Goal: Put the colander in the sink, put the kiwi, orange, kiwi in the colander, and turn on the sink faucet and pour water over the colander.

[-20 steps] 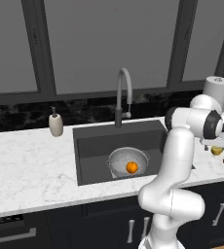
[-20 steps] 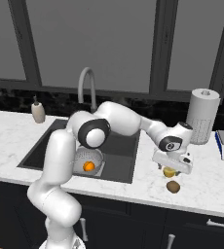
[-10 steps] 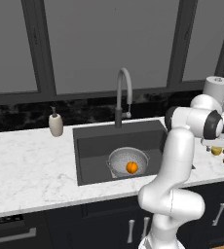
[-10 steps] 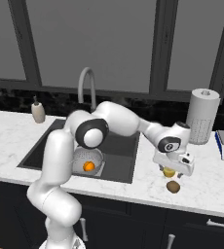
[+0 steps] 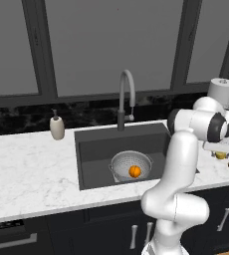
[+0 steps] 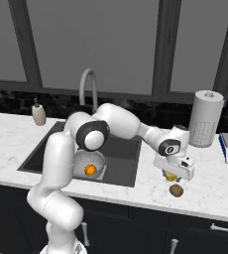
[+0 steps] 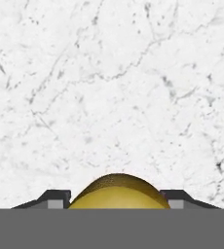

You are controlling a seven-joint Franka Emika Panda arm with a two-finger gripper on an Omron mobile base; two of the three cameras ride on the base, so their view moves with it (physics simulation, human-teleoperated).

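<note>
Beside the sink (image 6: 123, 149): two kiwis, one (image 7: 118, 193) between claw (image 6: 172, 174) fingers.

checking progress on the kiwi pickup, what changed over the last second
The gripper has sunk a little onto the farther kiwi on the counter right of the sink; in the hand view the fruit sits between both fingertips. Whether they grip it yet is unclear. The orange in the colander, the second kiwi and the faucet stayed put.

Arm stretched right, end effector (image 6: 171, 175) low, pointing down.
</note>
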